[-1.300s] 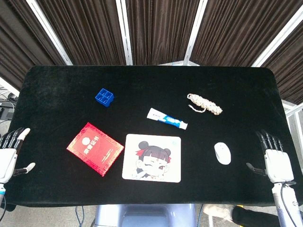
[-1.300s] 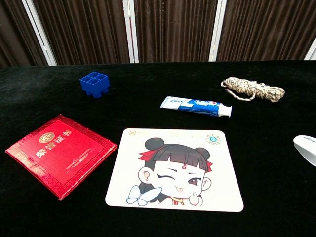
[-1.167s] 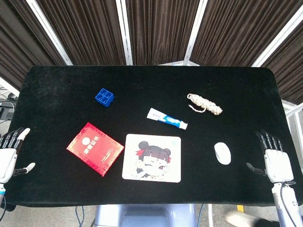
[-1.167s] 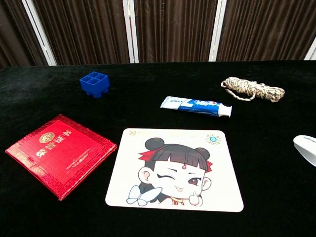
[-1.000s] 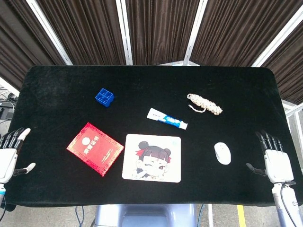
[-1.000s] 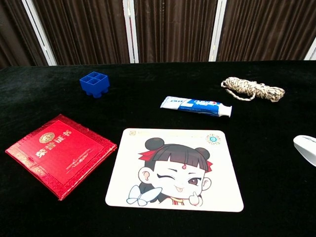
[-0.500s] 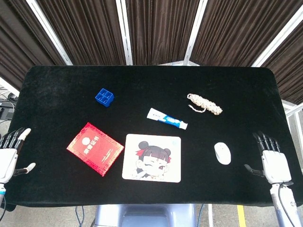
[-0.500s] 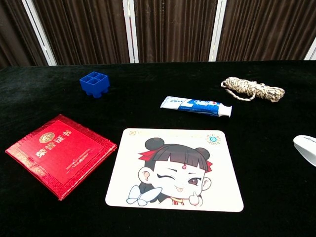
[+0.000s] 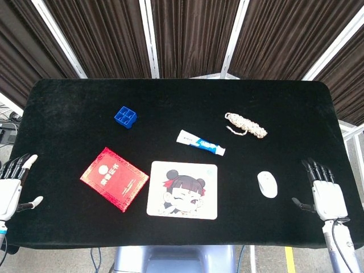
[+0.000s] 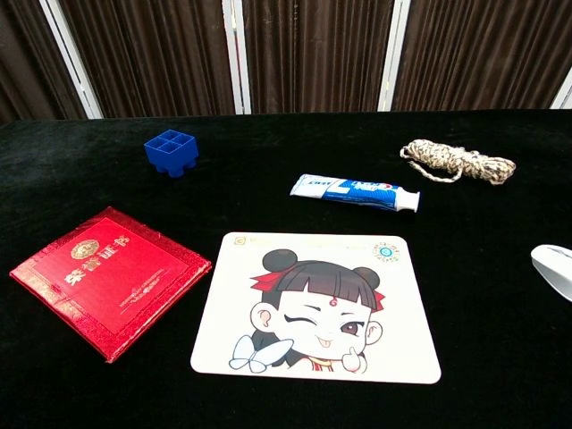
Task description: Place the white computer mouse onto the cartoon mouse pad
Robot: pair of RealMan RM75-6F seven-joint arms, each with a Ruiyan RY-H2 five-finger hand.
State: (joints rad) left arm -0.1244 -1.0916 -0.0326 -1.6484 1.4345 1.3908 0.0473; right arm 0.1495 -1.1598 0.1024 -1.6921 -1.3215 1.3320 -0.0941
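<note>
The white computer mouse [image 9: 267, 183] lies on the black table to the right of the cartoon mouse pad [image 9: 182, 189]. In the chest view only the mouse's left part [image 10: 555, 268] shows at the right edge, and the pad [image 10: 317, 307] fills the near middle. My right hand [image 9: 326, 197] hovers at the table's right front edge, fingers spread, a short way right of the mouse and holding nothing. At the left front edge my left hand [image 9: 10, 187] is open too, far from both. Neither hand shows in the chest view.
A red booklet [image 9: 114, 177] lies left of the pad. Behind the pad are a toothpaste tube [image 9: 200, 143], a blue block [image 9: 125, 117] and a coil of rope [image 9: 245, 124]. The black table [image 9: 68, 102] ends close to both hands.
My right hand has drifted slightly left, toward the mouse. The left hand and all the objects have stayed where they were.
</note>
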